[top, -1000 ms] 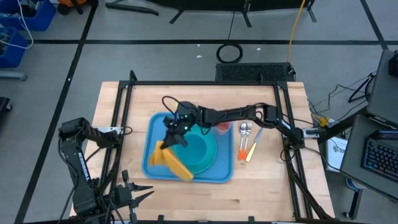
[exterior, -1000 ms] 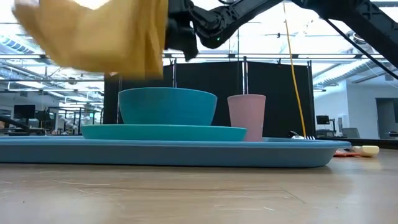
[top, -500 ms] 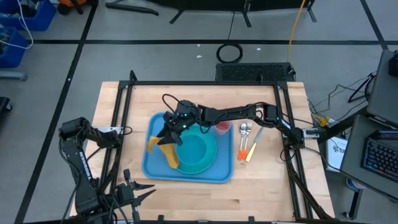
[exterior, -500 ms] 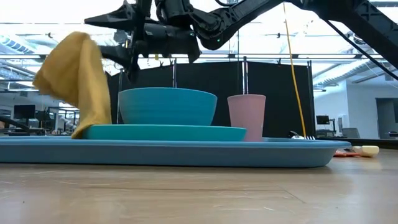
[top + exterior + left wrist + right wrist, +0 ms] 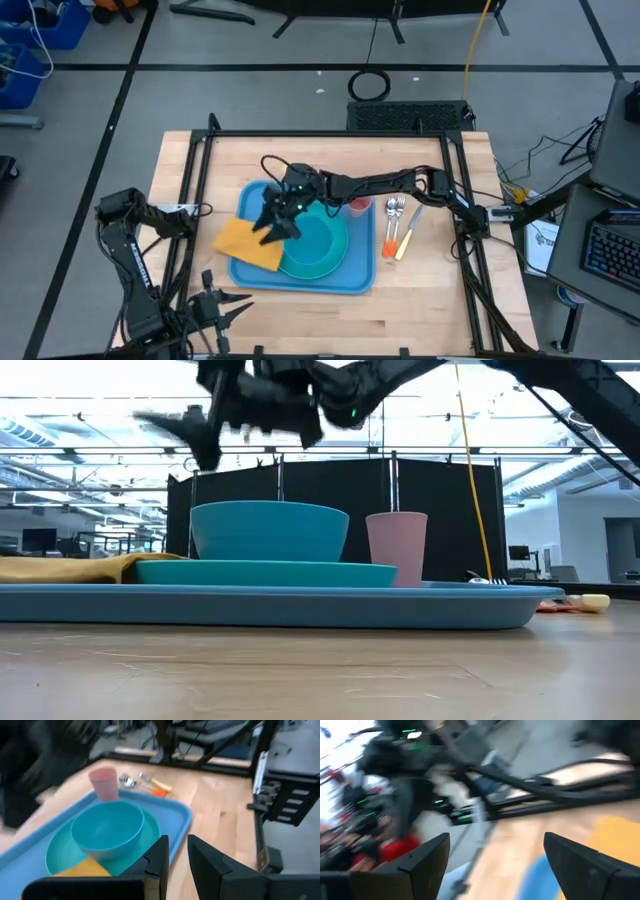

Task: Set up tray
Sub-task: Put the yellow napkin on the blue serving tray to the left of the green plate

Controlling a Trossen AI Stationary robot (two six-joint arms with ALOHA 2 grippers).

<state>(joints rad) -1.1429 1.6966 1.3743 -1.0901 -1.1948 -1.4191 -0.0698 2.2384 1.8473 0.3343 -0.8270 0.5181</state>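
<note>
1. The light-blue tray (image 5: 355,280) lies in the middle of the wooden table (image 5: 420,310).
2. On it sit a teal plate (image 5: 335,262), a teal bowl (image 5: 268,531) and a pink cup (image 5: 396,547).
3. An orange napkin (image 5: 248,243) lies flat over the tray's left rim, partly on the table.
4. The right hand (image 5: 272,222) hovers above the napkin, fingers spread wide, holding nothing.
5. The left hand (image 5: 174,857) waits off the tray's left front corner, fingers narrowly apart, empty.
6. Cutlery (image 5: 398,225) lies right of the tray.

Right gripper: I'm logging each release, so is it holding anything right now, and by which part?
Nothing. The right gripper hangs open above the tray; the orange napkin lies flat across the tray's left rim, apart from the fingers.
</note>
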